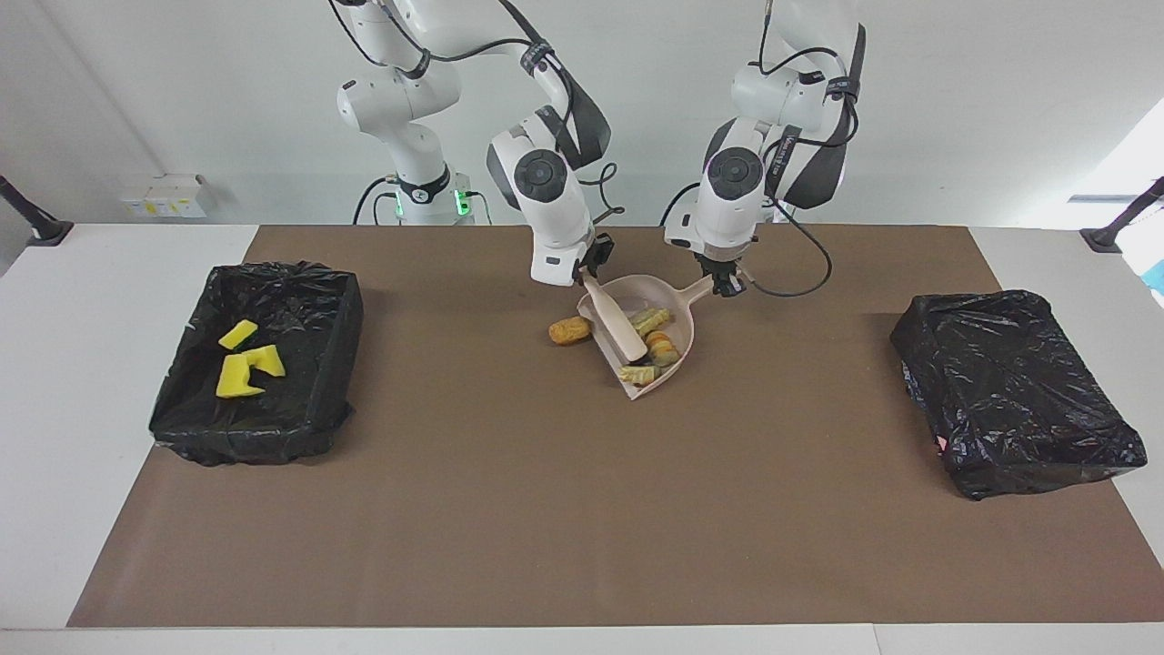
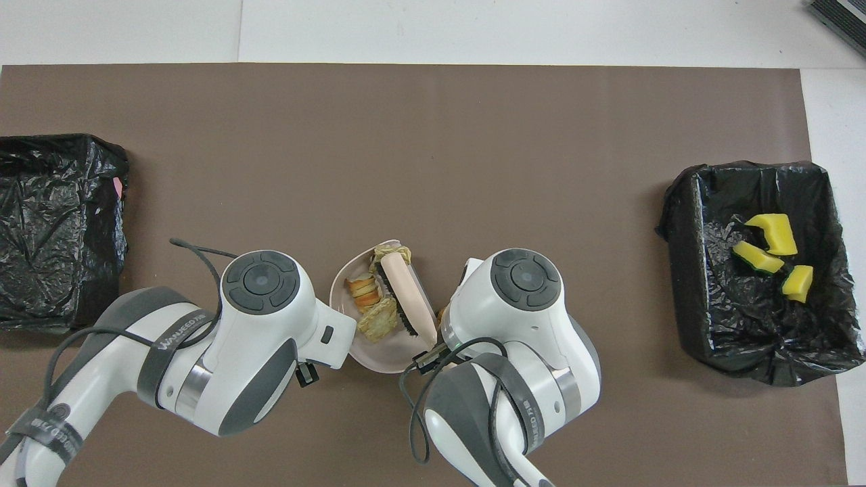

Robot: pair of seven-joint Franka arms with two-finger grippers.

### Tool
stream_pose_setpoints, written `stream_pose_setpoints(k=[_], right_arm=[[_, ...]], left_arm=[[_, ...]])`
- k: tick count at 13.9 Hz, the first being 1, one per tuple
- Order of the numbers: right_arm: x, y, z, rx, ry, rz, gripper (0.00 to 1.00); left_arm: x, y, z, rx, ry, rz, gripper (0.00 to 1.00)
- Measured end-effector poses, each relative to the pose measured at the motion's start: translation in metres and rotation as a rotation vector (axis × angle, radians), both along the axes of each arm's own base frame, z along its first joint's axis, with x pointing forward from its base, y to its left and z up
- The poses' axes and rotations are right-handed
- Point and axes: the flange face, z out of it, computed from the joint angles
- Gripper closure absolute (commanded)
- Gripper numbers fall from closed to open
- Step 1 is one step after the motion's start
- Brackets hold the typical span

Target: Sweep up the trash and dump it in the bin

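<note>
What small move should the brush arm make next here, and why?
Probably draw the brush back out to the stray lump and sweep it in. The right gripper holds the brush inside the dustpan, held by the left gripper. Three lumps lie in the pan; that one sits on the mat beside its mouth.

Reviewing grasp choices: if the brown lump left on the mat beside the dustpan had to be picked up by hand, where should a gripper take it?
Probably from straight above, closing across the short width of the brown lump. It lies flat on the mat, elongated, its long axis roughly toward the dustpan. The brush and pan rim crowd that end, so the fingers should straddle its two long sides.
</note>
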Motion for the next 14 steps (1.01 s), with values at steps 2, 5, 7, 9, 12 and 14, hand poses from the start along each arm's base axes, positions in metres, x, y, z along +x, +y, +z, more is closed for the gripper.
stream_pose_setpoints(k=[2, 5, 7, 9, 12, 14], right_arm=[[0.005, -0.013, 0.018, 0.004, 0.005, -0.018, 1.0], [0.018, -0.059, 0.048, -0.006, 0.036, -0.094, 1.0], [0.024, -0.094, 0.054, -0.073, 0.063, -0.151, 1.0], [0.026, -0.123, 0.045, -0.137, 0.088, -0.23, 1.0], [-0.008, -0.139, 0.01, -0.197, 0.115, -0.288, 1.0], [-0.038, -0.126, -0.013, -0.221, 0.103, -0.286, 1.0]], left_arm=[[0.0, 0.0, 0.0, 0.0, 0.0, 0.0, 1.0], [0.0, 0.0, 0.0, 0.0, 0.0, 0.0, 1.0], [0.0, 0.0, 0.0, 0.0, -0.001, 0.0, 1.0], [0.0, 0.0, 0.0, -0.001, -0.002, 0.0, 1.0], [0.0, 0.0, 0.0, -0.002, -0.004, 0.0, 1.0], [0.0, 0.0, 0.0, -0.002, -0.004, 0.0, 1.0]])
